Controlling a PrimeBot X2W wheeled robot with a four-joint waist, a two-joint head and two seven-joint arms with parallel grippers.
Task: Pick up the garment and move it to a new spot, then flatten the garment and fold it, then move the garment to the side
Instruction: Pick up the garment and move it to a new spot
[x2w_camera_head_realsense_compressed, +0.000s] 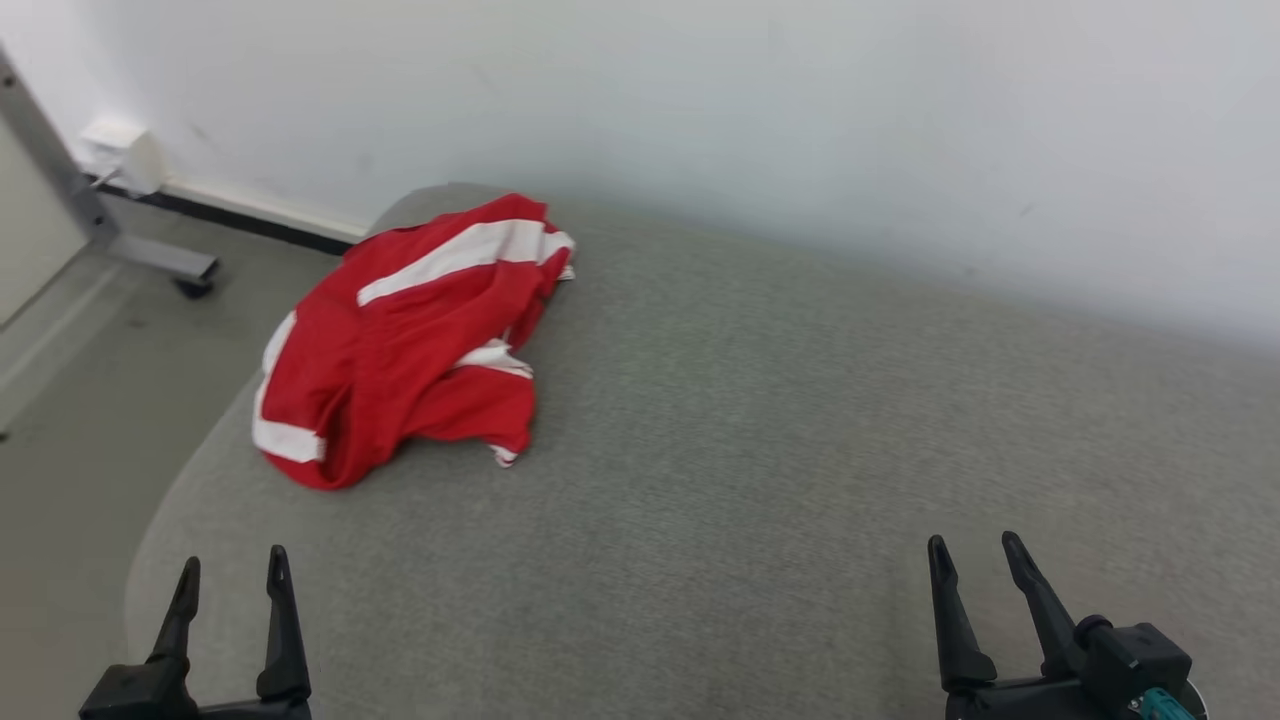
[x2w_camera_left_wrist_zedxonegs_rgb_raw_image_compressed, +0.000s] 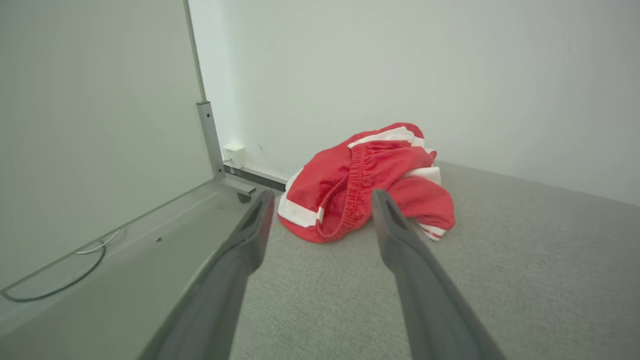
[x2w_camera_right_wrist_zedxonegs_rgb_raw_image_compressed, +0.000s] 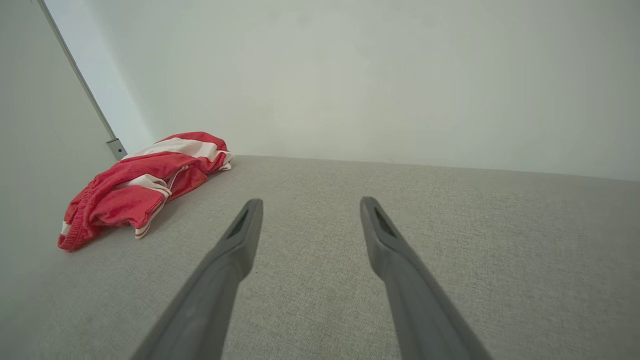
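Note:
The garment (x2w_camera_head_realsense_compressed: 405, 340) is a red piece with white stripes and an elastic waistband, lying crumpled near the far left corner of the grey fabric surface (x2w_camera_head_realsense_compressed: 760, 450). In the left wrist view the garment (x2w_camera_left_wrist_zedxonegs_rgb_raw_image_compressed: 365, 182) lies straight beyond my fingers; the right wrist view shows the garment (x2w_camera_right_wrist_zedxonegs_rgb_raw_image_compressed: 145, 187) off to the left. My left gripper (x2w_camera_head_realsense_compressed: 233, 563) stands open at the lower left, well short of the cloth, with nothing between its fingers. My right gripper (x2w_camera_head_realsense_compressed: 975, 550) stands open at the lower right, far from the garment, also holding nothing.
A white wall (x2w_camera_head_realsense_compressed: 800, 110) runs along the far edge of the surface. Left of the surface lies grey floor (x2w_camera_head_realsense_compressed: 90, 400) with a metal frame leg on a caster (x2w_camera_head_realsense_compressed: 160, 262), a white wall socket (x2w_camera_head_realsense_compressed: 125, 155) and a loose cable (x2w_camera_left_wrist_zedxonegs_rgb_raw_image_compressed: 60, 280).

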